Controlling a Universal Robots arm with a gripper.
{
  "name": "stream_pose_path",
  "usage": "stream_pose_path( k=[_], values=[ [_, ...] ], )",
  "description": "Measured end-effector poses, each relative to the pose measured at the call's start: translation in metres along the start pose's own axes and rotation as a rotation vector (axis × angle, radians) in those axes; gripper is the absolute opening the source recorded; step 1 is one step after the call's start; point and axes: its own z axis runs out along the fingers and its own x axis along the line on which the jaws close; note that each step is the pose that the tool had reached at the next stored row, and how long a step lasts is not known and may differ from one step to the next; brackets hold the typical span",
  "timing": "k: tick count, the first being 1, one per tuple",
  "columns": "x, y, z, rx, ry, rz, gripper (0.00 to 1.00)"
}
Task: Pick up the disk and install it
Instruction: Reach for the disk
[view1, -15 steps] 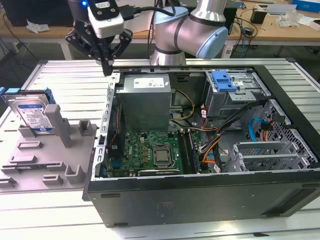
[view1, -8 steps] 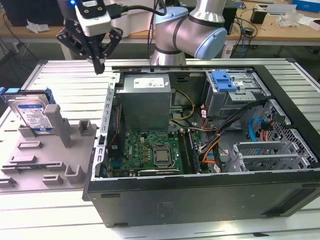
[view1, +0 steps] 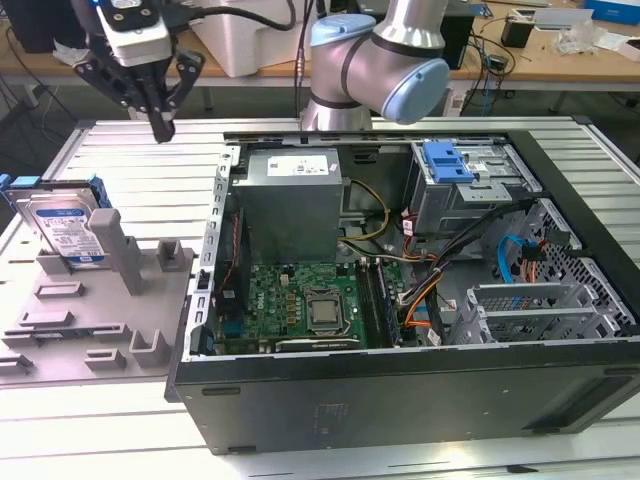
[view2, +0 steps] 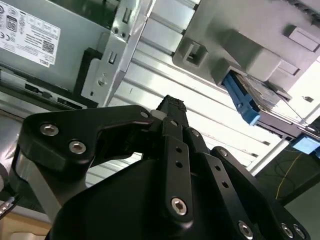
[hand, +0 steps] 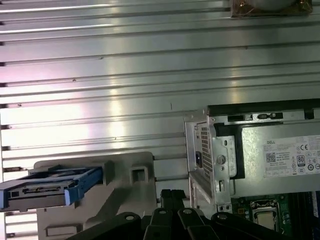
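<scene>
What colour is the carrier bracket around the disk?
Blue. The carrier bracket around the disk shows best in the first wrist view.

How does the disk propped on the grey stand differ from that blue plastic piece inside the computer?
The disk is a silver drive with a white-and-blue label in a blue frame, while the blue plastic piece carries no drive. The disk stands propped on edge in the grey stand, outside the computer case. The blue plastic piece lies flat on top of the metal drive cage inside it. Both show the same blue plastic.
</scene>
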Motion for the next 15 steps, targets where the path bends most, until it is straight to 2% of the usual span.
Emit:
stream_pose_path(
  k=[2,4,6,7,9,15],
  values=[
    [0.0170,0.0029,0.0002,0.0002,0.0000,0.000,0.11],
    [0.0254,0.0040,0.0003,0.0002,-0.0001,0.000,0.11],
    [0.0387,0.0054,0.0003,0.0004,0.0000,0.001,0.11],
    [0.0418,0.0057,0.0003,0.0005,-0.0001,0.001,0.11],
    [0.0538,0.0062,0.0005,0.0007,-0.0001,0.002,0.11],
    [0.0814,0.0049,0.0008,0.0014,-0.0002,0.002,0.11]
  ],
)
